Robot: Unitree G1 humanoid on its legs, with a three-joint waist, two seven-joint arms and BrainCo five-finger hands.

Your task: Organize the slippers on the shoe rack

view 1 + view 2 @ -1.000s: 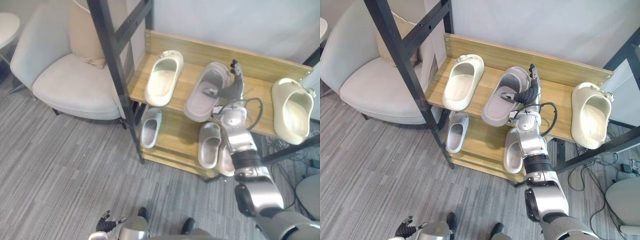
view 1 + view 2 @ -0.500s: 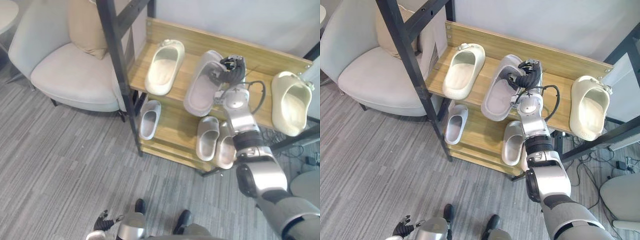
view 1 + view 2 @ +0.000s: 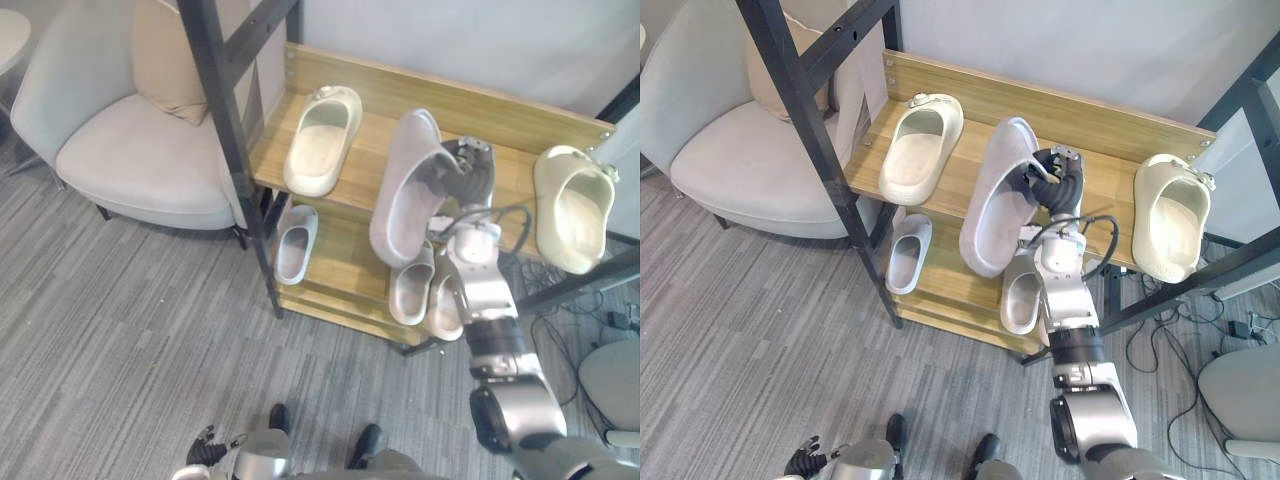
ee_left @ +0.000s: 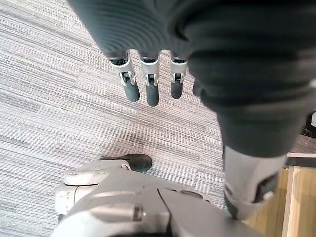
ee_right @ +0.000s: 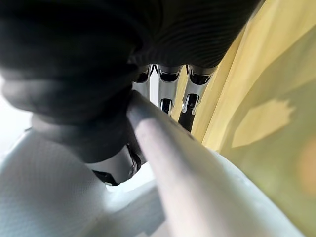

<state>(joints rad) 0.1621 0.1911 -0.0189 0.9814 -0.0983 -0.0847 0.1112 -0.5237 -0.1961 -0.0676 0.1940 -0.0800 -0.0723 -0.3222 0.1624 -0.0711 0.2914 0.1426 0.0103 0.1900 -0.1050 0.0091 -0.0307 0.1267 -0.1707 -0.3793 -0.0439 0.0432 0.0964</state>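
Grey carpet (image 3: pixel 120 330), wooden shoe rack (image 3: pixel 480 108), armchair (image 3: pixel 130 160), right hand (image 3: pixel 468 168) clasping slipper (image 3: pixel 403 195)

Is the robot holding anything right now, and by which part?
Yes: its right hand grips the greyish-pink slipper by its side edge. The left hand, hanging low, holds nothing.

Soft, even light falls on the shoe rack (image 3: pixel 1120 120) and grey carpet (image 3: pixel 760 330). The lower shelf (image 3: pixel 955 268) sits dimmer under the upper shelf (image 3: pixel 962 168); a pale light patch (image 5: pixel 259 122) shows in the right wrist view.
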